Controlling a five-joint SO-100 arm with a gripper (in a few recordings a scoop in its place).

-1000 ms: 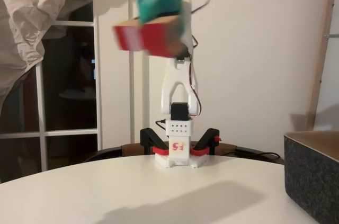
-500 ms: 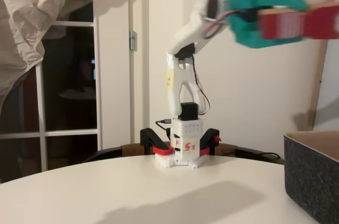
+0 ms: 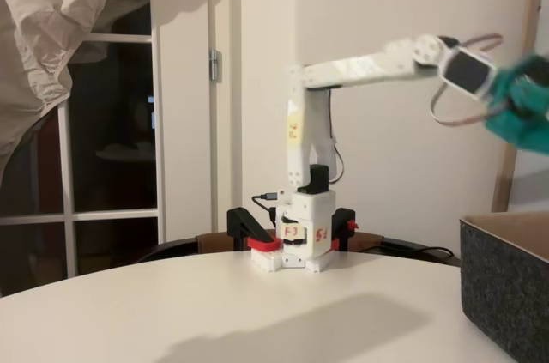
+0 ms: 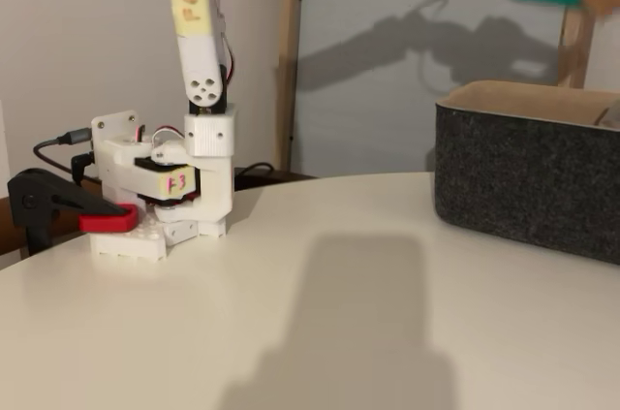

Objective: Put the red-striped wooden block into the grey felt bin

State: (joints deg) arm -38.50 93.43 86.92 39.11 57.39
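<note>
**Grey felt bin [image 3: 508,294] below, teal gripper [image 3: 525,107] high over it**

Nearest the camera lay the pale round table [image 3: 257,311]. The grey felt bin stood on it at the right edge of one fixed view, with its dark wall facing the lens and its lighter inside just visible over the thick rim. In both fixed views the bin's mouth was open to the air above.

Behind it, the white arm's base [image 3: 296,238] was clamped to the far edge of the table. From there the arm reached up and out to the right, and the gripper hung well above the bin and roughly over its mouth.

The gripper was a smear of motion blur. The jaws were closed on something, but what they held could not be told. The red-striped wooden block could not be picked out of that blur, so its long axis was unreadable too. If it was in the jaws, it was up there over the bin, well clear of the rim.

The coming move seemed to turn on that vertical line: gripper above, bin straight below, with a wide gap between. The judgement was that a release there would probably land inside, though a drop from that height might bounce the block. Lowering toward the rim first looked safer.
</note>
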